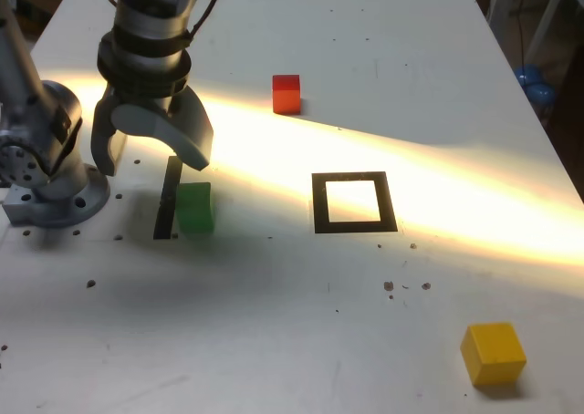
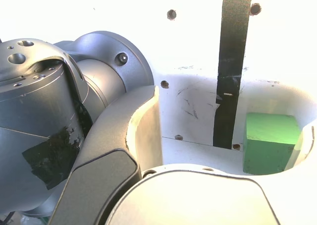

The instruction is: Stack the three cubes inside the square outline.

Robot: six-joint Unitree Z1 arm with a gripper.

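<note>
Gripper [image 1: 153, 159]: I am holding its jaws wide apart, gripping nothing.
Green cube [image 1: 195, 208]: sitting beside the black strip [image 1: 168, 198].
Red cube [image 1: 286, 95], yellow cube [image 1: 494, 354]: lying outside the square outline [image 1: 319, 203].

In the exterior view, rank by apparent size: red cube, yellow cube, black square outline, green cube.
1. Flat black square outline
2. Solid yellow matte cube
3. Solid green matte cube
4. Solid red matte cube

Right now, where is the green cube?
In the exterior view, the green cube sits left of the square outline, just right of the thin black strip.
</note>
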